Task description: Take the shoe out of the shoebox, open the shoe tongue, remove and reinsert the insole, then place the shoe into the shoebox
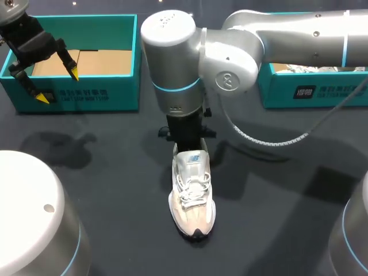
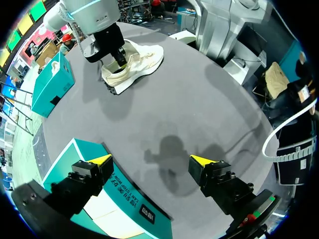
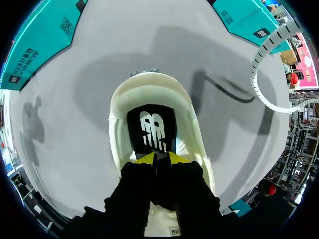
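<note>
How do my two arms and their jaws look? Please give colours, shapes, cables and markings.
Both the left arm and the right arm are rounded silver-grey tubes with light blue rings at the joints. The right arm carries a round embossed logo and a ribbed pale cable. The jaws are black with yellow tips.

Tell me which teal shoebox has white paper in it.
The right shoebox: crumpled white paper shows inside it. The left shoebox, below the left gripper, shows only bare cardboard.

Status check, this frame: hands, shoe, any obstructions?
Left hand open over shoebox edge. Right hand shut on insole inside shoe, out on table. Nothing blocking.
</note>
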You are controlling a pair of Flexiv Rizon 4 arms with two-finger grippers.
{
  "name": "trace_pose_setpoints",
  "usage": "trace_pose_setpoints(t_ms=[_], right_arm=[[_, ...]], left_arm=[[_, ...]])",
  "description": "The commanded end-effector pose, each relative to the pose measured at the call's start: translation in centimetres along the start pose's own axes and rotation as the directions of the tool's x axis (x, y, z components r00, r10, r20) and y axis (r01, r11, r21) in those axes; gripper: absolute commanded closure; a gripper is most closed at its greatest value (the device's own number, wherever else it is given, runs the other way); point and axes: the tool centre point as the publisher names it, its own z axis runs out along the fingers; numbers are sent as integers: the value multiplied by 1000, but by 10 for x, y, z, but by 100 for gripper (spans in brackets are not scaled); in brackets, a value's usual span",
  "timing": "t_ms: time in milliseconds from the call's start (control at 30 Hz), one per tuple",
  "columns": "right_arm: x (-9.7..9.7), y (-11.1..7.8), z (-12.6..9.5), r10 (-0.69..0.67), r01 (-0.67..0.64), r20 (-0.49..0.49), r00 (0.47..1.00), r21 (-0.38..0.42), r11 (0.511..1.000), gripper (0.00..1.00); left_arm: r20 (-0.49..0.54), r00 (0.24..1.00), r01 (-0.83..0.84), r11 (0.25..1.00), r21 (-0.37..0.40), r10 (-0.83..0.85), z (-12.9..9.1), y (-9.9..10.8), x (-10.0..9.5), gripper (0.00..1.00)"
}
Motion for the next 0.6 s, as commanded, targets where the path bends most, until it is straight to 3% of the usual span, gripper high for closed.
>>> trace_pose_setpoints(t_ms=[33,167,200,267,300,600], right_arm=[[13,-5,0,54,-54,37,998,1,999,70],[13,-9,0,64,-64,49,997,1,998,52],[13,-10,-1,62,-62,48,997,-2,998,43],[13,-10,-1,63,-63,54,997,-3,998,6],[13,-11,-1,59,-59,54,997,-5,998,0],[2,-16,-3,63,-63,45,997,-8,998,0]], left_arm=[[-2,1000,0,1000,-2,0,-1,0,0,0],[-2,1000,0,1000,-2,0,-1,0,0,0],[-2,1000,0,1000,-2,0,-1,0,0,0],[-2,1000,0,1000,-2,0,-1,0,0,0],[-2,1000,0,1000,-2,0,-1,0,0,0],[-2,1000,0,1000,-2,0,-1,0,0,0]])
